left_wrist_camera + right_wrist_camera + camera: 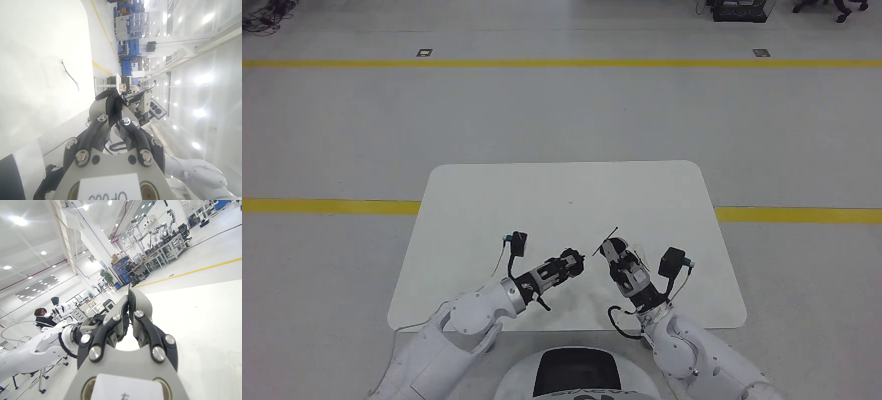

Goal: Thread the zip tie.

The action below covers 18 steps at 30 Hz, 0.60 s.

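Above the table's [542, 195] near half, I am watching the zip tie [129, 285] poking out of the right gripper [130, 297], which is clamping it. The left gripper [113, 95] is hovering just beside, fingers pressing together.

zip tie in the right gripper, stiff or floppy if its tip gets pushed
The thin black plastic zip tie juts straight from the shut right gripper without drooping, so its short free end probably holds its line. Being so slender, it would likely bow if pushed end-on. It looks very light, so it should need little grip.
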Motion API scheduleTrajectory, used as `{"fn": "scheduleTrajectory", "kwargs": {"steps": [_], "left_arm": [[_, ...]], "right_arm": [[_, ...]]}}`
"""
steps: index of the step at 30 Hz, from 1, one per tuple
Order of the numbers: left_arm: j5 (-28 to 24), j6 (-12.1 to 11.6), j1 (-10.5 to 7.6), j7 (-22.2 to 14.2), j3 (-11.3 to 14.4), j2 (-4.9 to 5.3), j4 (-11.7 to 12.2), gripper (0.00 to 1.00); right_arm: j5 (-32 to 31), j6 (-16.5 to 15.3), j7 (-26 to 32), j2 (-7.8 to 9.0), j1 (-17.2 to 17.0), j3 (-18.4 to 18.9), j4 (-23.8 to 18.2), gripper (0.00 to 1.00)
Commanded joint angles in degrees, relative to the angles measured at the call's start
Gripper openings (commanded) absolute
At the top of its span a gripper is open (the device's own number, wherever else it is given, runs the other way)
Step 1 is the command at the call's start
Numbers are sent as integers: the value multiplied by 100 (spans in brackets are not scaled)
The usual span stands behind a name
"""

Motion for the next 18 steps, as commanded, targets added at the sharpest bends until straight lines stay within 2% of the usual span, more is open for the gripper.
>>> {"fn": "scheduleTrajectory", "kwargs": {"steps": [1,18], "left_arm": [[-47,-9,-1,-32,17,-2,-9,0],[-80,-6,-31,-33,74,0,-10,0]], "right_arm": [[4,0,-30,6,13,-31,20,0],[48,0,-166,52,133,-230,122,0]]}}
